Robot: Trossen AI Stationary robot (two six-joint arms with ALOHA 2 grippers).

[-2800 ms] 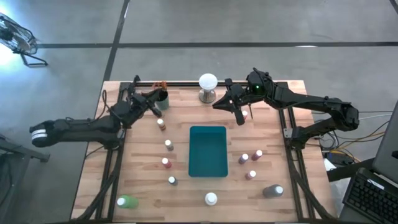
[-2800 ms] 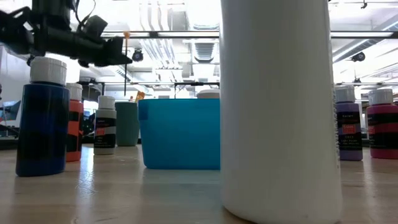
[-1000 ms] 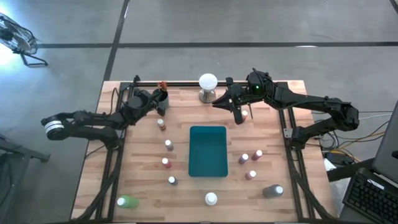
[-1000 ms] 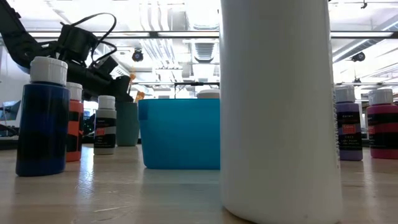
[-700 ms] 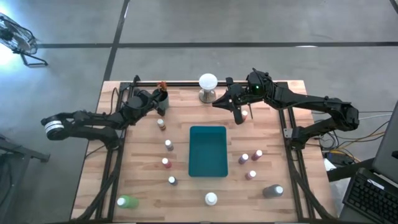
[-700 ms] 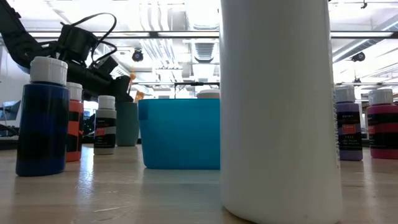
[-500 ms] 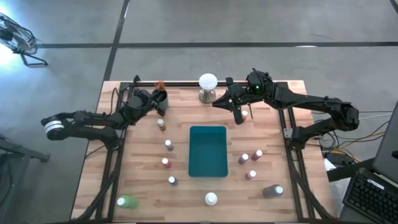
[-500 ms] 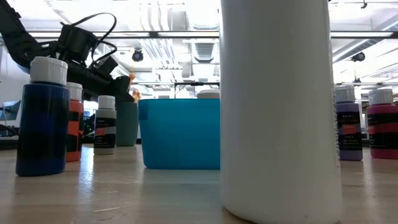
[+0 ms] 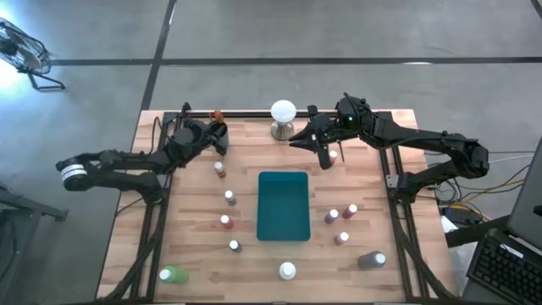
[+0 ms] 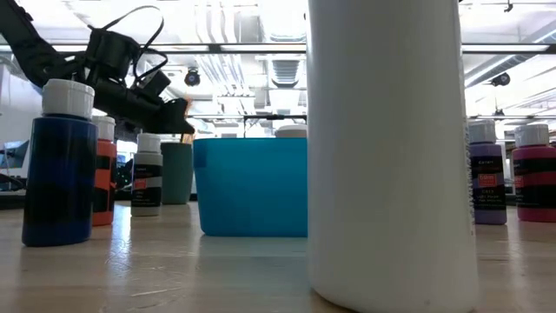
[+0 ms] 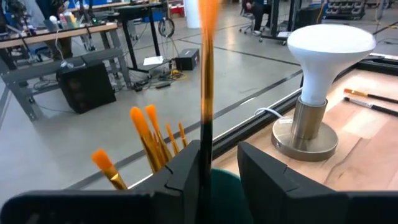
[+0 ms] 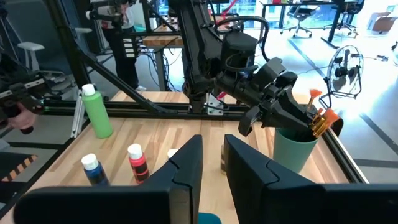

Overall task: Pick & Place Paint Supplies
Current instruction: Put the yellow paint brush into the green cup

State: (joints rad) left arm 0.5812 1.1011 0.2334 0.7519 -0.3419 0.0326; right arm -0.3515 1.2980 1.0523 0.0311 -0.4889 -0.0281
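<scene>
My left gripper [image 11: 219, 149] is open at the far left of the table, over a green cup [image 9: 223, 135] that holds several orange-tipped brushes [image 11: 149, 134]. One brush [image 11: 206, 81] stands upright between its fingers with its lower end in the cup. My right gripper [image 9: 324, 157] hangs above the far middle of the table with its fingers a little apart [image 12: 213, 149] and nothing between them. Small white-capped bottles [image 9: 229, 196] stand on both sides of the teal tray [image 9: 283, 176]. My left gripper has its fingers on either side of the upright brush's dark handle [image 11: 205, 146], coming level from the table's left. The handle runs close along one finger [image 11: 186, 171]. I cannot tell whether it touches. The brush's lower end is in the cup.
A white ball on a metal base [image 9: 283, 119] stands at the far edge, and two loose brushes [image 11: 367, 96] lie to the right of it. A green bottle [image 9: 174, 274], a white one [image 9: 288, 271] and a grey one [image 9: 373, 260] stand along the near edge. The white one fills much of the low view.
In the low view my left gripper has moved down towards the cup. The orange brush tip that stood at its fingertips still shows there.
</scene>
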